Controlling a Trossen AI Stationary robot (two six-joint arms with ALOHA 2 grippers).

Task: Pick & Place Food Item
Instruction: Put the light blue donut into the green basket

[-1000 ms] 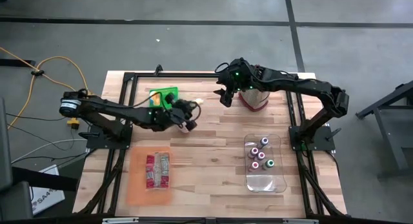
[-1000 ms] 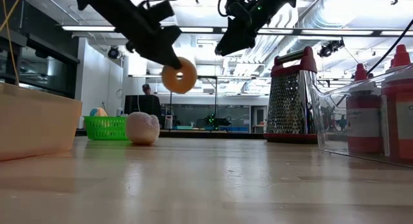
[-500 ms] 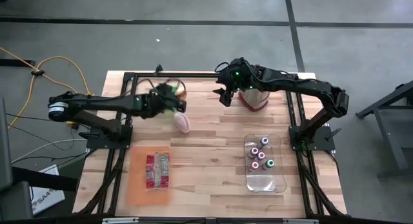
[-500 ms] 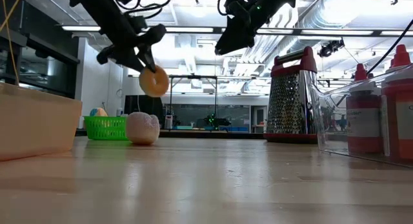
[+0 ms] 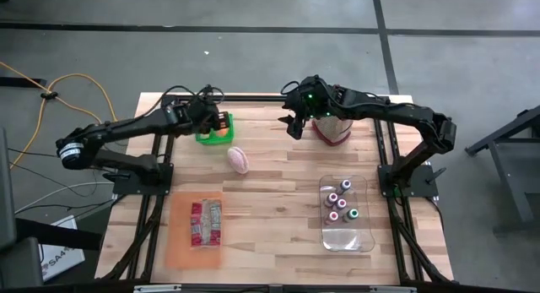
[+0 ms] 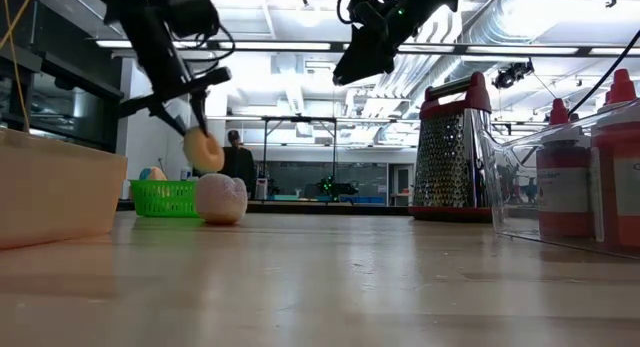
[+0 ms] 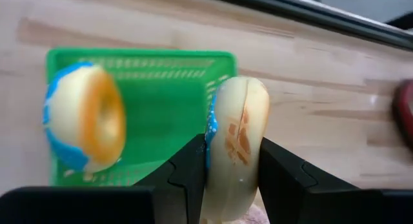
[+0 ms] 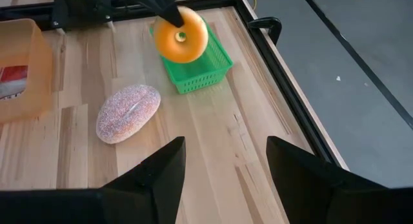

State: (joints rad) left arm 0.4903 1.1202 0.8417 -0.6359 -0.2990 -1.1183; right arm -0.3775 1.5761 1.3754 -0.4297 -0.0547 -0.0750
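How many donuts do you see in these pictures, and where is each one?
2. One donut is held in the left gripper above the green basket; another donut lies inside it. More may be hidden.

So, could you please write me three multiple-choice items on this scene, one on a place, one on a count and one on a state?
1. Where is the doughnut held by the left claw?
A. above the green basket
B. in the orange bin
C. beside the grater

2. How many doughnuts lie inside the basket?
A. none
B. one
C. three

3. The right claw is:
A. shut on a bottle
B. open, holding nothing
C. shut on the grater

Key: 1 A, the right wrist view shows it over the basket. 2 B, the left wrist view shows one blue-frosted doughnut inside. 3 B, its fingers stand apart with bare table between.
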